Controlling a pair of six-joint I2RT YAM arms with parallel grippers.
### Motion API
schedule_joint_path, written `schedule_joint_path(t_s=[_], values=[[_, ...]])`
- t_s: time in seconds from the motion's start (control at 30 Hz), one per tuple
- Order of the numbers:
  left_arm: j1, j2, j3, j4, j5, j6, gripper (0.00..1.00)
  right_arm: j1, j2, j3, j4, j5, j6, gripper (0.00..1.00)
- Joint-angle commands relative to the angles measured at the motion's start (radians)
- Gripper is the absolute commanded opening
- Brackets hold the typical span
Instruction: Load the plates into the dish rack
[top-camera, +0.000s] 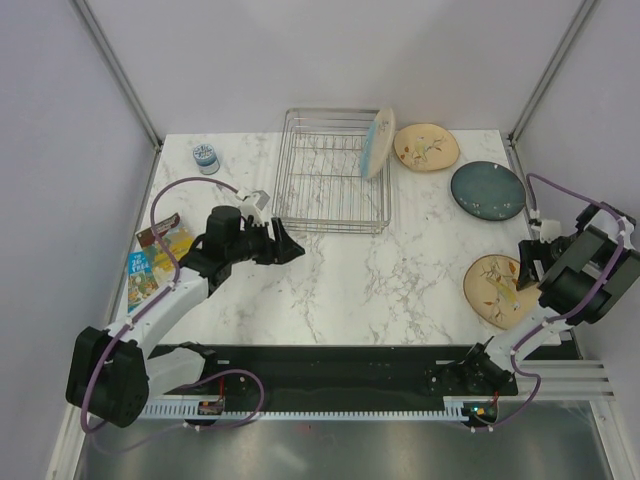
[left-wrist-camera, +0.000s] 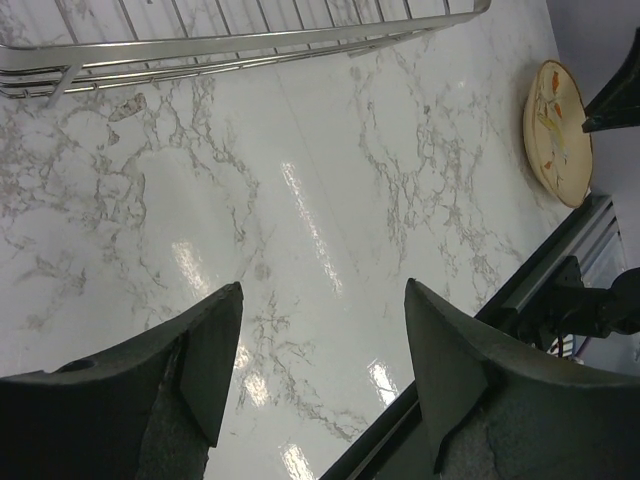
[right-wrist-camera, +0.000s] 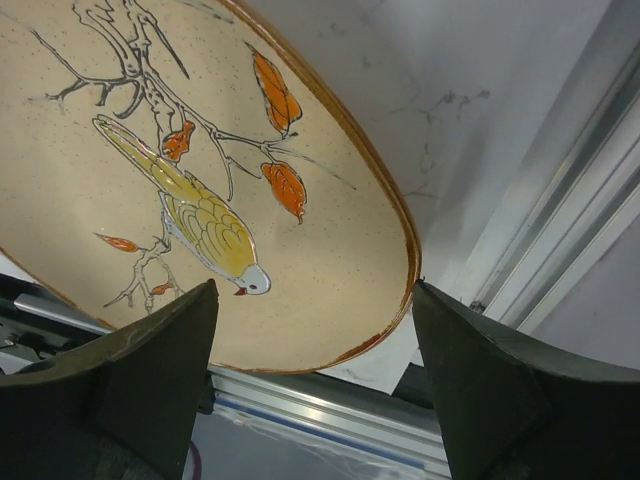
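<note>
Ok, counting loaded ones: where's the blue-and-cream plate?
Top view: the blue-and-cream plate stands on edge at the dish rack's right end, beside the cream plate at the table's back right.

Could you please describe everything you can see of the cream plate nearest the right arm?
The cream plate is round, speckled and glossy like glazed ceramic, with a thin brown rim. It bears a yellow bird on a branch with orange leaves. It lies face up on the marble table, near its right front corner. The open fingers of the right gripper frame its edge; contact is unclear.
</note>
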Motion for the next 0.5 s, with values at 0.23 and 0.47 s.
schedule_joint_path(t_s=[0.23, 0.47], values=[[0.007, 0.057, 0.062, 0.035, 0.008, 0.07, 0.74, -0.001, 0.028, -0.091, 0.023, -0.106, -0.052, 0.83], [0.004, 0.054, 0.048, 0.026, -0.018, -0.011, 0.75, 0.1, -0.033, -0.162, -0.048, -0.197, -0.019, 0.82]])
